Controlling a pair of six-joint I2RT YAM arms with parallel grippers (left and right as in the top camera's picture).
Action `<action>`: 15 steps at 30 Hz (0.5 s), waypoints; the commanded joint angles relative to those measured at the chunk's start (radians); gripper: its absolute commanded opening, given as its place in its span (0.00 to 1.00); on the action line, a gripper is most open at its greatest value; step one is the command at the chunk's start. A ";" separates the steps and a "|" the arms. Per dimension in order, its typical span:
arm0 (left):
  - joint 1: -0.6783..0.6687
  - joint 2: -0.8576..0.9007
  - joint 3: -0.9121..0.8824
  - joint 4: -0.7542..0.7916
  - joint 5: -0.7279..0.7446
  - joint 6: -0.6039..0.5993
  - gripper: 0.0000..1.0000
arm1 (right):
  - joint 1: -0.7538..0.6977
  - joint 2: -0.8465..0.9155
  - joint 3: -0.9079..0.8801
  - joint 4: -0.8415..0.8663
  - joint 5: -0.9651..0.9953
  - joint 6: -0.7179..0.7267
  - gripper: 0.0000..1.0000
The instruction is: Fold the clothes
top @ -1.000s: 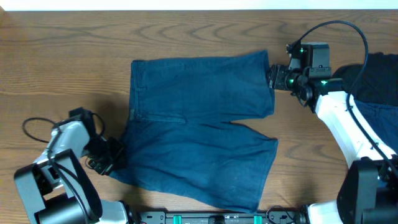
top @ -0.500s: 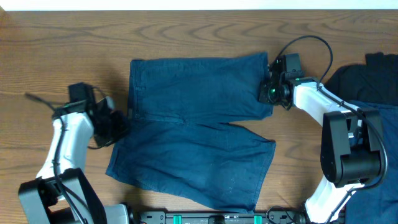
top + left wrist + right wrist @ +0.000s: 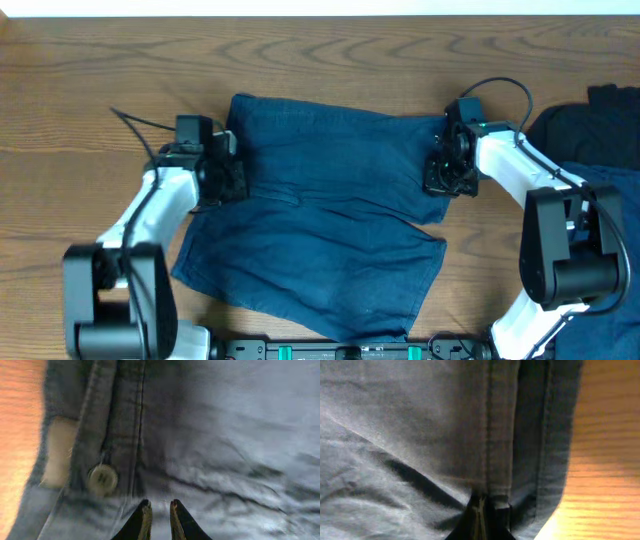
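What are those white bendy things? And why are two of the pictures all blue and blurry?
The white bendy things are two robot arms. Each one ends in a gripper, which is a pincer with two fingers. The wide picture comes from a camera above the wooden table. The two blurry pictures come from small cameras on the arms' wrists, so they sit very close to the cloth. A pair of blue shorts lies on the table. The left gripper is partly open over the waist end, near a pale button. The right gripper pinches the hem of one leg. Some dark clothes lie at the right edge.
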State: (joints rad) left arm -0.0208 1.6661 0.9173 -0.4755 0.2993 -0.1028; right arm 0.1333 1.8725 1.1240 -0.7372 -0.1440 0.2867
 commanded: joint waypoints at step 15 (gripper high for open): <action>-0.004 0.131 0.014 0.006 -0.043 0.013 0.13 | -0.109 -0.054 -0.004 0.525 -0.002 0.109 0.52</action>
State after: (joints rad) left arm -0.0242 1.7523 0.9375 -0.4683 0.2852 -0.1028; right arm 0.0189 1.7313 1.1267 -0.2146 -0.1368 0.3386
